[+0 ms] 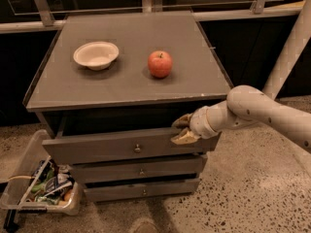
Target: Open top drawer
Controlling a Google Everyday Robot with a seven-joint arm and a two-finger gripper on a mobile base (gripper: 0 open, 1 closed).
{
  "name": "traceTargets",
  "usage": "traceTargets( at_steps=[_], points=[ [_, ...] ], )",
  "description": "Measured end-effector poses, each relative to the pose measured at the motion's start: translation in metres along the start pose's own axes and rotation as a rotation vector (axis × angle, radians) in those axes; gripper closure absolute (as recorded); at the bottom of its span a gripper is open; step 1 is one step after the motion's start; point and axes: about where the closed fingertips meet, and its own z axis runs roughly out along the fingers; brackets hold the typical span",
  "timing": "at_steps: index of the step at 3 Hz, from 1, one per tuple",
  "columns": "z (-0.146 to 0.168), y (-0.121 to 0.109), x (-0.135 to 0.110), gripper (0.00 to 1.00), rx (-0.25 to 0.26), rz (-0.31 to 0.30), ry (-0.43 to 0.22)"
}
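Already the top drawer [112,149] stands partly out, its front's upper edge pinched between the gripper's [175,131] fingers [183,138], with more pulling left.

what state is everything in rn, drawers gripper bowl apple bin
top drawer: pulled partly out
middle drawer: looks shut
bottom drawer: looks shut
gripper: at the top drawer's upper right edge
bowl: upright, empty
apple: whole, stem up, on the cabinet top
bin: on the floor, holding packets
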Motion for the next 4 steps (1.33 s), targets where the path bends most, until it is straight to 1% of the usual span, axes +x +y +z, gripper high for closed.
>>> traceTargets(
  at_steps=[2, 3, 4],
  points=[
    [0.002, -0.002, 0.001, 0.4, -0.017, 0.001, 0.003],
    [-0.002, 0.012, 0.01, 0.42, -0.026, 0.011, -0.001],
    [-0.003, 0.012, 0.008, 0.66, -0.026, 0.011, -0.001]
  ],
)
